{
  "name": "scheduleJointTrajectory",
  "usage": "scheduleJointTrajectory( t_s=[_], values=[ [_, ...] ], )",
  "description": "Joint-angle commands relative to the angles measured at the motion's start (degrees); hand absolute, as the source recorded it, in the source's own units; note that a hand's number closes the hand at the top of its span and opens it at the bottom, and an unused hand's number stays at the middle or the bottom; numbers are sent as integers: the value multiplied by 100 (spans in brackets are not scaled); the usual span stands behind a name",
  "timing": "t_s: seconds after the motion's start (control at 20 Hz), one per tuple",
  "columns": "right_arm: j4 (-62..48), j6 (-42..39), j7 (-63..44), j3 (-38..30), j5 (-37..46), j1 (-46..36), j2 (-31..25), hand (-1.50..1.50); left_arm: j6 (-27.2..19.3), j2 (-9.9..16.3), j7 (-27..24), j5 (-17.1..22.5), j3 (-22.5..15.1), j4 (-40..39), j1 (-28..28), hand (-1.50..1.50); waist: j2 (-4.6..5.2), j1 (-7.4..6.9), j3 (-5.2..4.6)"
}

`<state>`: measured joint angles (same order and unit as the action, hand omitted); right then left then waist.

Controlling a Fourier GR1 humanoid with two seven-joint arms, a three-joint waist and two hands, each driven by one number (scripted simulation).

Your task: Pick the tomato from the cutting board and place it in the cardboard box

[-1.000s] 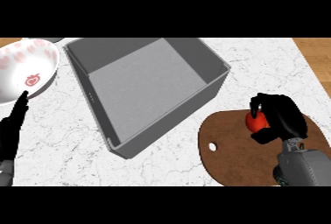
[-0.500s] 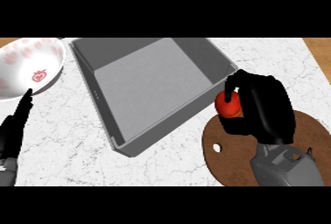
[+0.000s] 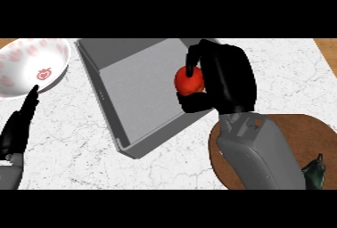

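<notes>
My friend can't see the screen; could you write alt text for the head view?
The robot's right hand holds a red tomato over a grey box. Its left hand rests open at the left, below a white bowl.

Right hand (image 3: 223,75) was raised mid-frame, fingers and thumb curled round tomato (image 3: 189,81), palm facing view's left. Grey right forearm (image 3: 256,153) rose from lower edge, slanting up and slightly left to wrist. Left hand (image 3: 20,124) sat at view's left edge, fingers straight, pointing up and slightly right, holding nothing. Grey left forearm barely showed at lower left corner.
</notes>
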<state>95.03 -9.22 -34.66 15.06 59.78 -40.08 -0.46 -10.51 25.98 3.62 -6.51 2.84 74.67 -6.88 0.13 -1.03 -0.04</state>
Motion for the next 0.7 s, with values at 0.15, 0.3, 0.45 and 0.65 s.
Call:
scheduleJointTrajectory(
  t_s=[0.15,0.3,0.45,0.65],
  values=[
    [-1646,1092,-588,-120,-984,-1390,45,150,-50,-120,-63,-127,33,98,73,0,4,-33,2],
    [-2876,1785,-573,-83,-1424,-2056,46,150,-39,-295,-51,-179,-98,-200,-297,0,47,-122,-2],
    [-3774,1969,-317,-373,-1867,-2654,46,150,-38,-249,-81,-247,-104,10,-63,0,39,-169,0],
    [-5133,2671,100,-276,-2090,-3127,46,150,130,-135,-139,-163,17,-156,-254,0,98,-310,-6]
  ],
)
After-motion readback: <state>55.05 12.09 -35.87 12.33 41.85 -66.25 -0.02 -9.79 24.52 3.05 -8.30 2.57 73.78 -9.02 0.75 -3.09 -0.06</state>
